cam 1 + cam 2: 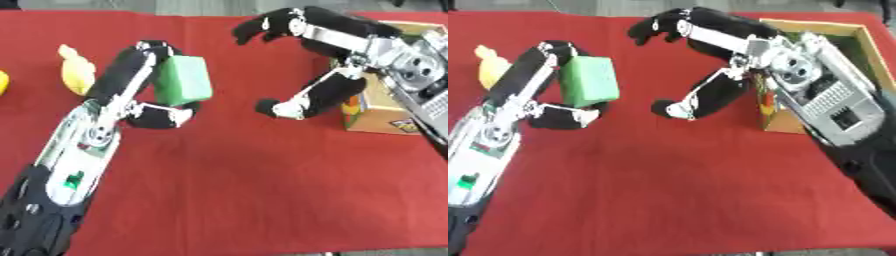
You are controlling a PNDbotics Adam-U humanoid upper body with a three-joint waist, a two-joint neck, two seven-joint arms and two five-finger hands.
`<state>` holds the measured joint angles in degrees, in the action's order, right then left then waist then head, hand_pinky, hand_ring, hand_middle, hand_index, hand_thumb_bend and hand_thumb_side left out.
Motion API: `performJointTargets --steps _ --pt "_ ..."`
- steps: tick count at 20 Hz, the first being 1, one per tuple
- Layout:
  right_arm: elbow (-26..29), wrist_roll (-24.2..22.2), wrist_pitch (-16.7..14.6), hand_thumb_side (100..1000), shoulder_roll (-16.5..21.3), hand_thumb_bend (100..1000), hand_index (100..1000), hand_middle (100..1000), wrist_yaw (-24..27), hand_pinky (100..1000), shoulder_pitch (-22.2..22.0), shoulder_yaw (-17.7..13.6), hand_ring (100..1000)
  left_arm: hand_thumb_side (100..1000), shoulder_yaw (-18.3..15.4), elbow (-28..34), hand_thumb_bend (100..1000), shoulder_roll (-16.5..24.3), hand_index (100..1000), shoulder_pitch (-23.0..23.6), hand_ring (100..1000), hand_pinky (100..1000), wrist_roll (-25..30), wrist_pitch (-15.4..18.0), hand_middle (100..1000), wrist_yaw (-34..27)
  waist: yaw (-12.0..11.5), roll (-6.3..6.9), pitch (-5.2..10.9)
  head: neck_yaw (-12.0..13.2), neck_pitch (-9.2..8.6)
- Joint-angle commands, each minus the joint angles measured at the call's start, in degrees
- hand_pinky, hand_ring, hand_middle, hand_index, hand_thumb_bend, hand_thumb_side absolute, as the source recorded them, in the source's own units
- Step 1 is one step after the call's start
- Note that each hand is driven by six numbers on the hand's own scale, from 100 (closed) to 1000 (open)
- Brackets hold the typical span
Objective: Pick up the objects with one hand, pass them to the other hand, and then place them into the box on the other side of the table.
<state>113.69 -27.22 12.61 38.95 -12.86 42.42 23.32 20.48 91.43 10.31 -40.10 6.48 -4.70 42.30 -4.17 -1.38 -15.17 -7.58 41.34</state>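
— While the left hand (144,95) is pinching the green block (184,80) between curled fingers and thumb, where is the receiver?

— The right hand (319,75) is hanging spread and empty just beside it, the box (859,37) sitting behind its wrist.

— Risk?

— If the left is releasing early (the right's thumb (284,107) looks low), the block is dropping onto the red cloth (245,190).
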Motion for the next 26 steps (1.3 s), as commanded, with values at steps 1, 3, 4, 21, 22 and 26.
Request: performJointTargets --steps 1,3,4,21,22,26 --pt "0.2 0.7 1.5 129 0.1 428 932 830 -0.6 910 1.4 -0.3 950 100 0.6 0.7 100 -1.0 473 -1.8 587 677 -0.1 0.6 487 0.2 -0.3 -0.02 0.82 -0.8 -1.13" --pt "-0.7 1.2 1.9 128 -0.3 426 933 829 -0.8 911 1.7 -0.1 950 100 0.9 0.6 100 -1.7 474 -2.3 587 677 -0.1 0.8 488 0.3 -0.5 -0.01 0.75 -1.0 -1.29" --pt "-1.1 1.5 2.0 129 -0.4 424 932 827 -0.8 910 1.8 0.0 950 100 0.9 0.7 100 -2.0 474 -2.5 587 678 -0.1 0.9 488 0.5 -0.6 0.01 0.71 -1.0 -1.35" --pt "-5.7 1.7 0.6 144 -1.9 424 929 828 -2.7 914 3.2 1.2 950 100 1.3 1.1 100 -5.4 472 -5.0 575 672 -2.1 2.0 475 -0.3 -2.2 -0.31 -0.33 -2.4 -2.45" --pt "-5.8 1.7 0.4 144 -2.0 424 929 828 -2.8 914 3.2 1.3 950 100 1.3 1.2 100 -5.5 472 -5.0 575 672 -2.2 2.1 475 -0.6 -2.2 -0.32 -0.34 -2.4 -2.48" --pt "-6.1 1.8 0.2 144 -2.0 424 929 828 -2.9 914 3.2 1.3 950 100 1.3 1.2 100 -5.5 472 -5.0 575 672 -2.3 2.1 475 -1.0 -2.2 -0.33 -0.34 -2.4 -2.5"
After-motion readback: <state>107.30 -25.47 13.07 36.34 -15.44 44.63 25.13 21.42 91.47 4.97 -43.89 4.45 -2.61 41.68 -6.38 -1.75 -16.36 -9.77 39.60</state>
